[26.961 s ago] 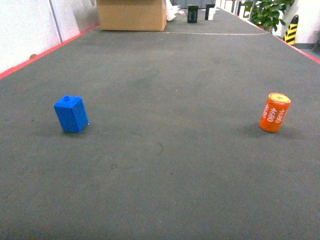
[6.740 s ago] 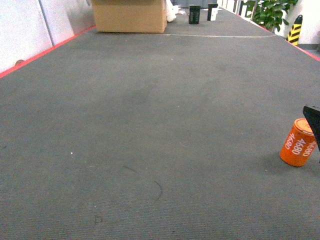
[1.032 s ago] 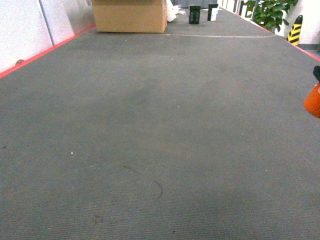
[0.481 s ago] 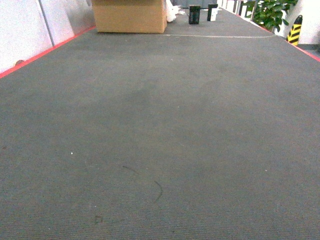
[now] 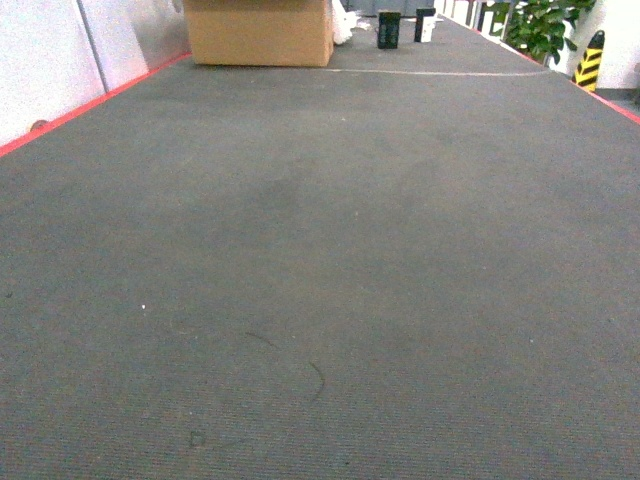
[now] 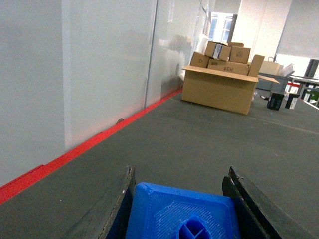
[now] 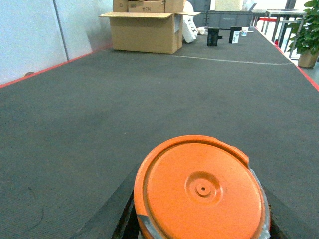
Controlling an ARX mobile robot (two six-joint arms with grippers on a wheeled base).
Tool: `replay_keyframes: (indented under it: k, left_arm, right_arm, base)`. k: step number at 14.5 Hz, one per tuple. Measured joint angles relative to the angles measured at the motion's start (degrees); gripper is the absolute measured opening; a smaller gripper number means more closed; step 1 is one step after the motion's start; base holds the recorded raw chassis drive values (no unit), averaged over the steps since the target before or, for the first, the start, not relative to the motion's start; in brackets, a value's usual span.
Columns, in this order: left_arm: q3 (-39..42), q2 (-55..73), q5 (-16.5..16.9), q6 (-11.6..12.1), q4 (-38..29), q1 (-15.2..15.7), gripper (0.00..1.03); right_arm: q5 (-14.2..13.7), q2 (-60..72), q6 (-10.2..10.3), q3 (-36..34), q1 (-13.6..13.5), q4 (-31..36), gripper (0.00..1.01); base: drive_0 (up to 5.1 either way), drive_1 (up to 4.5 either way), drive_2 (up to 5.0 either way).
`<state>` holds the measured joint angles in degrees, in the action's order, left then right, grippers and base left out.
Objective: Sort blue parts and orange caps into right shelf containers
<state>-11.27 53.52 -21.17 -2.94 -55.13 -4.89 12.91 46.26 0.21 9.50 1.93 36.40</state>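
No crate shows in any view. A big cardboard box (image 6: 219, 89) stands far off on the gray floor (image 5: 320, 260), with smaller boxes (image 6: 227, 52) piled in it. The left gripper (image 6: 179, 209) is pinching a blue block (image 6: 182, 216) between its two black fingers (image 6: 117, 209). The right gripper (image 7: 199, 219) holds an orange cap (image 7: 202, 189), flat top facing the camera, its fingers close against the sides. Both arms are raised above the floor.

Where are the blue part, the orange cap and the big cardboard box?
blue part (image 6: 179, 219), left wrist view, top face.
orange cap (image 7: 202, 188), right wrist view, flat lid.
cardboard box (image 5: 260, 35), head view, front wall.
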Motion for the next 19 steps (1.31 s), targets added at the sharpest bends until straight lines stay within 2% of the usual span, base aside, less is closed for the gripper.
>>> replay_keyframes:
  k: [12,19]
  left_arm:
    - [0.00,-0.02,0.00,0.00,-0.02,0.00,0.47]
    - [0.04,0.04,0.00,0.00,0.02,0.00,0.47]
  right_arm:
    - [0.00,0.00,0.00,0.00,0.00,0.02,0.45]
    - [0.00,0.00,0.00,-0.02,0.00,-0.02,0.45]
  base:
    - [0.0,0.00,0.0]
    - [0.0,-4.11,4.1]
